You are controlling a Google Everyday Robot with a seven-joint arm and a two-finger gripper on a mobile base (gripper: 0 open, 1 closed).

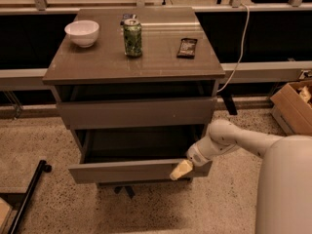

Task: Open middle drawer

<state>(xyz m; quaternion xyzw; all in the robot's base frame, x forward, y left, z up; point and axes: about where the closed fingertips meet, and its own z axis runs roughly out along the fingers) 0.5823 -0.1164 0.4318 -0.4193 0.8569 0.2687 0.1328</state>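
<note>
The grey-brown cabinet point(131, 65) has handleless drawers. The middle drawer point(122, 171) stands pulled out towards me, with its dark inside showing above its long front panel. The top drawer front point(136, 112) above it is also pulled out part way. No third drawer shows below; that part is hidden behind the pulled-out front. My gripper point(181, 169), with a yellowish tip, is at the right end of the middle drawer's front panel, at its upper edge. My white arm point(234, 138) reaches in from the lower right.
On the cabinet top stand a white bowl point(82, 32), a green can point(132, 37) and a dark packet point(187, 47). A cardboard box point(295, 106) sits on the floor at right. A white cable point(239, 57) hangs behind. A black wheeled bar point(29, 194) lies at lower left.
</note>
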